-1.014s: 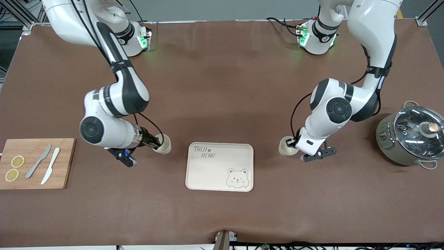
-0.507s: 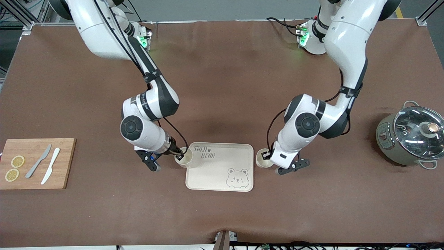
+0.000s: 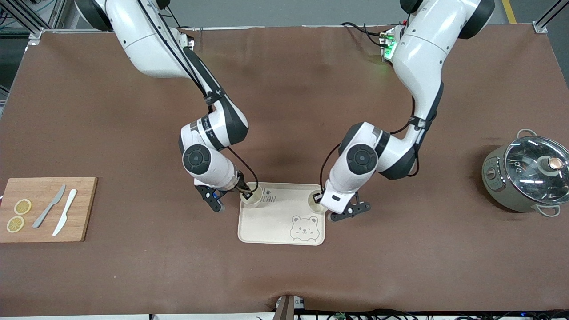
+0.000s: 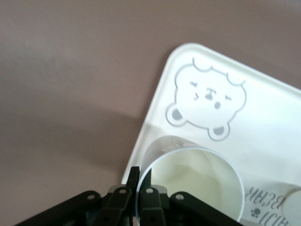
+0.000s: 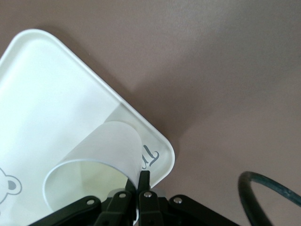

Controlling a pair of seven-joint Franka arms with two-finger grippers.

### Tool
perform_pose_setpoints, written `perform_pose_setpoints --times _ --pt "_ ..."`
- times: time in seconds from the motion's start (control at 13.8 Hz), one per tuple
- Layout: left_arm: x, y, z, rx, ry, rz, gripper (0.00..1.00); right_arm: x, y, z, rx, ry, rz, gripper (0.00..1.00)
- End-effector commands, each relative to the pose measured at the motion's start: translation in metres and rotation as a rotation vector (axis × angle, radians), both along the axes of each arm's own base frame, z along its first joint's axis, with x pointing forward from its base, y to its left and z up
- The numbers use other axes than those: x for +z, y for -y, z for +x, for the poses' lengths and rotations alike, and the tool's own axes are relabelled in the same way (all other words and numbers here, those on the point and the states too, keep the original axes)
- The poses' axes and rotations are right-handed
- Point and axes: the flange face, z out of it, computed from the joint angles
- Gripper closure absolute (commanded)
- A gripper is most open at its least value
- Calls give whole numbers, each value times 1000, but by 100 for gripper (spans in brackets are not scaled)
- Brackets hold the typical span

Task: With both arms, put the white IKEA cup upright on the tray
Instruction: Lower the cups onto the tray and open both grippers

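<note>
The cream-white tray (image 3: pixel 275 224) with "TAIJI BEAR" lettering and a bear face lies in the middle of the table. My right gripper (image 3: pixel 245 192) is shut on the rim of an upright white cup (image 3: pixel 252 200), over the tray's lettered corner. In the right wrist view the gripper (image 5: pixel 140 181) pinches the cup wall (image 5: pixel 101 148) above the tray (image 5: pixel 47 94). My left gripper (image 3: pixel 319 197) is shut on a second upright white cup (image 3: pixel 315 203), over the tray's corner toward the left arm's end. In the left wrist view the gripper (image 4: pixel 142 175) pinches the cup rim (image 4: pixel 193 181) over the tray (image 4: pixel 268 117).
A wooden cutting board (image 3: pixel 84 209) with two knives and lemon slices lies toward the right arm's end of the table. A grey pot with a glass lid (image 3: pixel 526 175) stands toward the left arm's end. Brown table surface surrounds the tray.
Both arms have carried their cups inward from the table beside the tray to over the tray's two corners farther from the front camera. Both grips stay shut.
</note>
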Motion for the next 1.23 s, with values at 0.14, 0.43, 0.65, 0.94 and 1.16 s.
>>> perform_pose_setpoints --times 0.14,0.43,0.65,0.94,1.16 --pt "-20 10 2 20 19 0 100 2 0 10 -22 4 19 0" --pt "-19 1 11 29 55 -7 20 31 5 22 -16 47 32 0" --pt "-2 -8 20 48 89 -17 0 72 7 34 7 118 32 0" --pt "66 -51 39 96 123 -3 0 124 69 49 -9 -7 -11 0" --pt "132 -99 45 92 141 82 0 176 124 56 -27 -7 -2 0"
